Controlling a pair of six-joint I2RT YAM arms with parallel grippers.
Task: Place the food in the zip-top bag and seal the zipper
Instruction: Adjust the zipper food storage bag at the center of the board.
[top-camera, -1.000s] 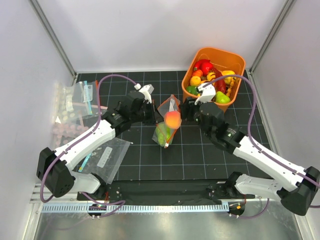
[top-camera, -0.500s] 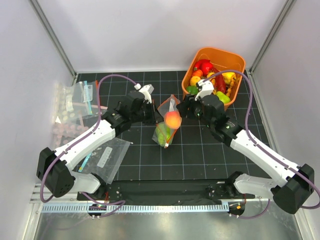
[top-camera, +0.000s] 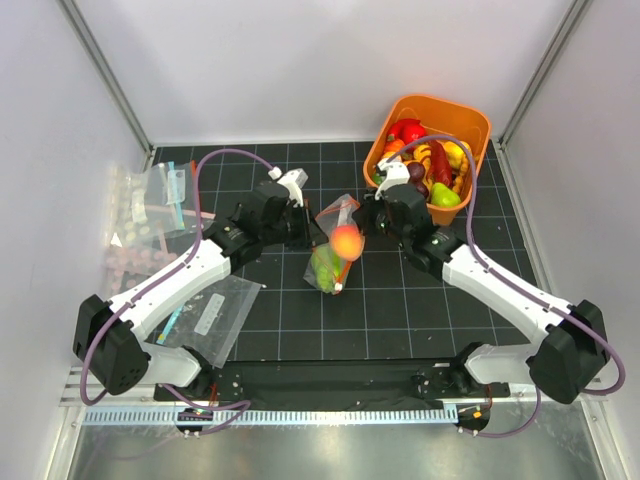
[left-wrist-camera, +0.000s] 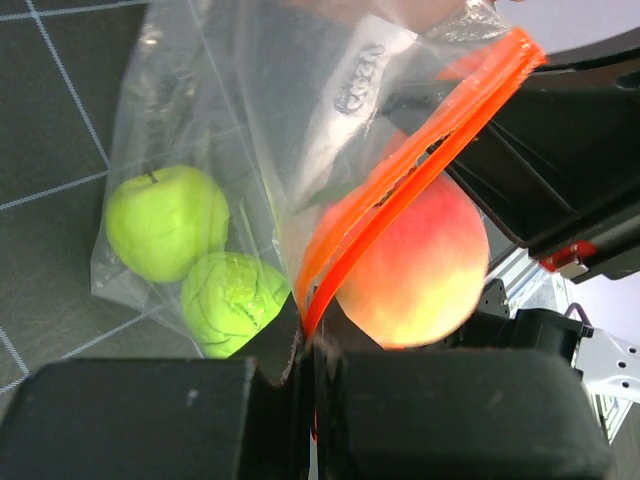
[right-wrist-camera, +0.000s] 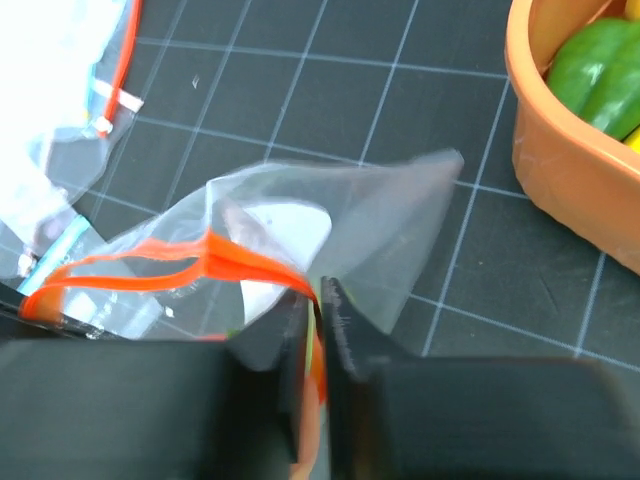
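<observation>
Top: bag (top-camera: 335, 250) strung between my arms over the tabletop (top-camera: 400, 310), peach (top-camera: 346, 241) at its mouth | Left wrist: left fingers (left-wrist-camera: 300, 375) clamped on one end of the zipper (left-wrist-camera: 420, 150), green apple (left-wrist-camera: 165, 220) low inside | Right wrist: right fingers (right-wrist-camera: 315, 305) pinched together on the zipper's other end, basket (right-wrist-camera: 560, 170) near.

light: bright, even | glare: zip-top bag (left-wrist-camera: 250, 100) | blur: wrist-view foregrounds

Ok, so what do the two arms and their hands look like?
Both the left arm and right arm have white links with chunky black joints and black bases. A purple cable loops along each. The left hand and right hand are blocky and matte black.
</observation>
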